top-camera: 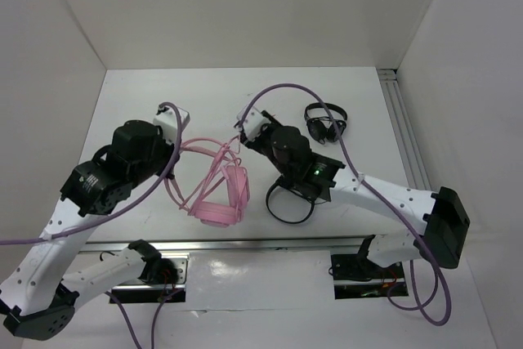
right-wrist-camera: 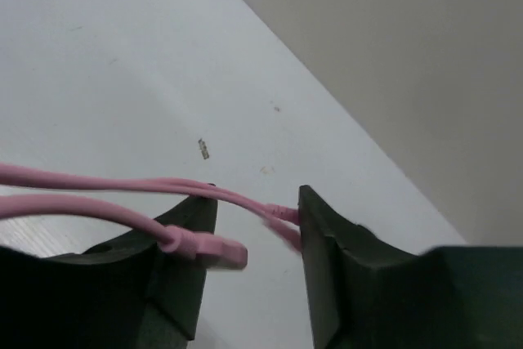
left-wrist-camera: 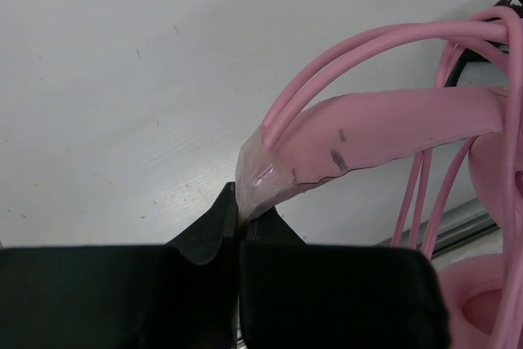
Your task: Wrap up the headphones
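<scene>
My left pincer (left-wrist-camera: 237, 220) clamps the strap (left-wrist-camera: 392, 124) of the springy pink over-ear headphones (top-camera: 216, 212); right pincer (right-wrist-camera: 257, 218) gapes astride their limp pink cable (right-wrist-camera: 122, 181), where I'd nip.

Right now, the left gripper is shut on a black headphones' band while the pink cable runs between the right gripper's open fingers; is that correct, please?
Not quite: the band the left gripper is shut on belongs to the pink headphones, as the left wrist view shows. The cable does run between the right gripper's open fingers.
</scene>
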Controlling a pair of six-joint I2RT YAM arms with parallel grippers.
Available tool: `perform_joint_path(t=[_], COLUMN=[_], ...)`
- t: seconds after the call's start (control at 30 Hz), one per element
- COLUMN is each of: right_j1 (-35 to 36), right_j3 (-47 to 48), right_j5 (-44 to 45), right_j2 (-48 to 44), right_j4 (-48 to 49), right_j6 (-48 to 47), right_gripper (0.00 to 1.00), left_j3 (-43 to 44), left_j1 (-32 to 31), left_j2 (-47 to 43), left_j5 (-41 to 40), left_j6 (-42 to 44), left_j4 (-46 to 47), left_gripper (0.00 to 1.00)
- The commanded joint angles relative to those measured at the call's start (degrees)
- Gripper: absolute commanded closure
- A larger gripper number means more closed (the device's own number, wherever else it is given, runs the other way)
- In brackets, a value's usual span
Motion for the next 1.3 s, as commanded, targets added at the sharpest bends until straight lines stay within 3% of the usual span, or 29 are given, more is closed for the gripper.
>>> perform_joint_path(t=[0.0, 0.23, 0.37, 0.67, 0.7, 0.93, 1.0, 1.07, 1.1, 1.13, 1.17, 1.27], right_j1=[-4.5, -10.9, -13.8, -16.5, -16.5, -17.1, -17.1, -16.2, -15.2, -14.5, -13.8, -10.6], right_j3=[-3.0, -6.6, -9.3, -16.1, -16.9, -21.3, -22.0, -21.5, -21.5, -21.0, -20.4, -18.8], right_j5=[-4.2, -11.1, -13.7, -16.3, -16.3, -17.8, -17.8, -16.4, -15.3, -13.8, -11.0, -6.3], right_j2=[-3.1, -3.8, -3.8, -8.3, -9.7, -17.6, -20.1, -23.1, -24.1, -26.0, -27.0, -30.8], right_j4=[3.7, 5.7, 6.8, 10.3, 10.3, 9.3, 8.7, 5.4, 4.2, 2.9, 0.3, -4.8], right_j6=[7.0, 13.4, 16.4, 22.3, 22.3, 27.8, 30.6, 33.6, 34.8, 36.1, 38.1, 39.5], right_gripper=[0.46, 0.25, 0.18, 0.08, 0.00, 0.00, 0.05, 0.34, 0.58, 0.76, 0.87, 0.87], left_j3=[5.0, 8.5, 11.0, 18.9, 19.5, 16.4, 13.9, 9.7, 8.4, 5.8, 4.3, -2.1], left_j1=[1.9, 4.8, 7.9, 13.4, 13.4, 13.4, 13.4, 13.9, 13.9, 13.9, 14.4, 15.0], left_j2=[0.7, 2.5, 3.7, 7.0, 7.0, 7.2, 6.6, 6.1, 5.6, 5.6, 5.6, 5.6], left_j5=[4.7, 8.6, 6.2, 10.0, 9.5, 8.9, 7.4, 5.6, 5.0, 5.0, 5.0, 5.7], left_j6=[0.2, -0.5, -2.2, -6.1, -6.1, -11.9, -14.1, -15.4, -16.8, -16.8, -17.7, -19.1], left_j4=[-1.2, -0.7, 0.4, 2.2, 2.8, 7.1, 8.3, 10.9, 11.8, 12.6, 14.7, 18.8], left_gripper=[1.00, 1.00, 1.00, 1.00, 1.00, 1.00, 1.00, 1.00, 1.00, 1.00, 1.00, 1.00])
